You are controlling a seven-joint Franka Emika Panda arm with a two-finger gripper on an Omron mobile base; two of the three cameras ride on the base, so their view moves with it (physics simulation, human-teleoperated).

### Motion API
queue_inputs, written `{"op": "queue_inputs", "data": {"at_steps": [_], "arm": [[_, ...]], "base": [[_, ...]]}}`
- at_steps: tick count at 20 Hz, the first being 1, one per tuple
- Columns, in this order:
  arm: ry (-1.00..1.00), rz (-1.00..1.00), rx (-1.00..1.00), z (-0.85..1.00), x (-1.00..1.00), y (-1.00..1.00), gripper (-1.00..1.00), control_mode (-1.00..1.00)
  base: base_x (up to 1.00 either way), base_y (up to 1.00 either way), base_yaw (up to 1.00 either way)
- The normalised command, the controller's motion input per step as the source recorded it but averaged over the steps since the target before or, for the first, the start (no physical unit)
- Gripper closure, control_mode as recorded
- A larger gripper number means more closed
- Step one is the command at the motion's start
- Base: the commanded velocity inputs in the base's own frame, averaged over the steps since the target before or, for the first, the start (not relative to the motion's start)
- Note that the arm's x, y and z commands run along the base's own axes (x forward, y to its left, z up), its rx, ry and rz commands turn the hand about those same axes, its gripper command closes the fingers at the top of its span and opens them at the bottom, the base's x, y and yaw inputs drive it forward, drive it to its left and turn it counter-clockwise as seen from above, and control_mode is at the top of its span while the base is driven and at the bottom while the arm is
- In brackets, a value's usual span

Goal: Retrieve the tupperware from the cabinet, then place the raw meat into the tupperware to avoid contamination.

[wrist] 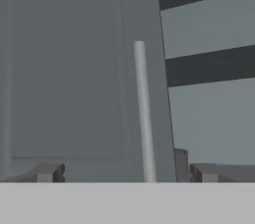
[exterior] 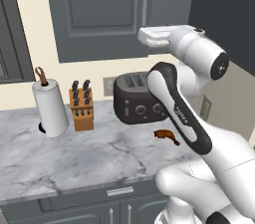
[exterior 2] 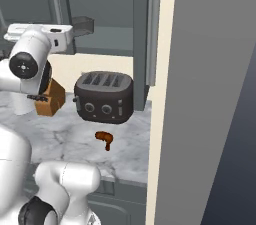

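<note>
Grey cabinet door fills the front of the hand, spread wide open and holding nothing.

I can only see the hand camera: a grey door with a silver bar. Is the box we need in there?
Observer: Yes. In the right base view the tupperware sits on the shelf in the open side of the cabinet.
Operator: Where's the meat?
Observer: The raw meat lies on the marble counter, in front of the black toaster.
Operator: Anything else down there?
Observer: A knife block and a paper towel roll stand left of the toaster.
</note>
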Motion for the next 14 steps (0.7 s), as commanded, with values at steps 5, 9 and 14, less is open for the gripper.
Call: {"op": "queue_inputs", "data": {"at_steps": [5,9,14], "arm": [[0.04,0.00,0.00,0.09,0.53,0.02,-1.00,-1.00],[0.08,-0.01,-0.03,0.00,0.60,0.11,-1.00,-1.00],[0.07,-0.02,-0.05,-0.02,0.63,0.11,-1.00,-1.00]], "base": [[0.00,0.00,0.00],[0.00,0.00,0.00],[0.00,0.00,0.00]]}}
